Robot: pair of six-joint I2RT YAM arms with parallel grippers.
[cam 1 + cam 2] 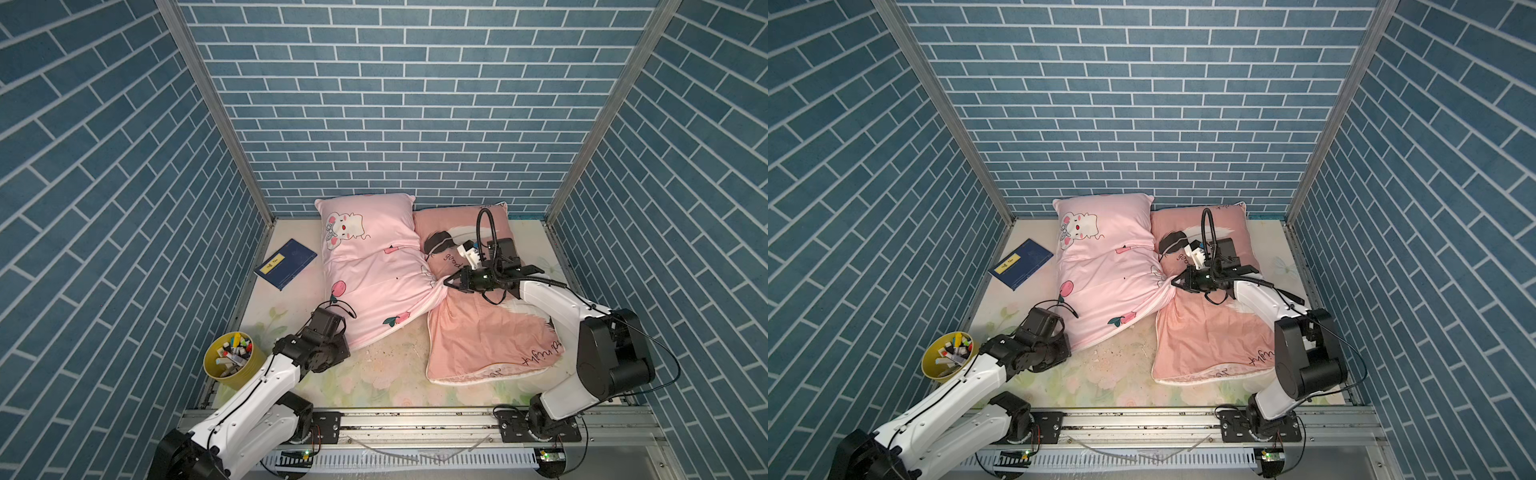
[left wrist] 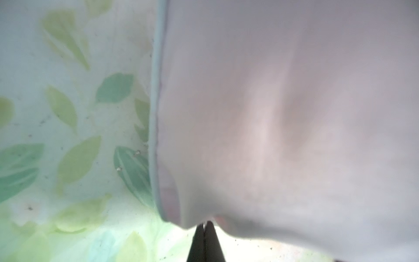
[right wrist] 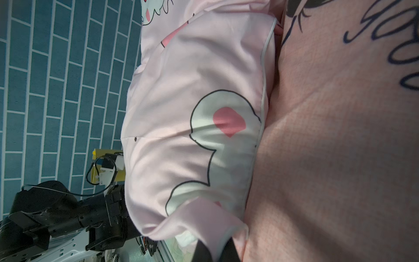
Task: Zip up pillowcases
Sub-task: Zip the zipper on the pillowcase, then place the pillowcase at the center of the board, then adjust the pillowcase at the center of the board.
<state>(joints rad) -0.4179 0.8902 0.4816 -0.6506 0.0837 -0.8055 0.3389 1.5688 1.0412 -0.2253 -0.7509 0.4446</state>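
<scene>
The right gripper [image 1: 446, 284] is seen in both top views closed on a bunched corner of the pink pillow [image 1: 374, 266], at the seam where it meets the salmon pillow [image 1: 478, 332]. The fabric is pulled into tight folds toward the jaws. Both pillows are laid on the mat [image 1: 386, 374], their far edges close to the back wall [image 1: 395, 124], and the pink pillow's right edge is pressed against the salmon one [image 1: 1204, 336]. The left arm [image 1: 320, 336] is held at the pink pillow's near left corner, with the jaws hidden under the wrist. Bare mat is left in front of the pillows, up to the rail [image 1: 415, 419]. The book [image 1: 286, 264] and the cup [image 1: 239, 382] are set along the left edge, apart from the pillows.

In the left wrist view, the left gripper [image 2: 205, 226] is shown with its fingers [image 2: 199, 245] pressed together on the pink pillow's [image 2: 283, 124] lower edge. A piped edge is seen against the leaf-printed mat [image 2: 68, 136].

In the right wrist view, pink fabric [image 3: 181, 113] is caught between the dark fingers [image 3: 201, 251]. Its piped edge is laid against the salmon pillow [image 3: 340, 147].
</scene>
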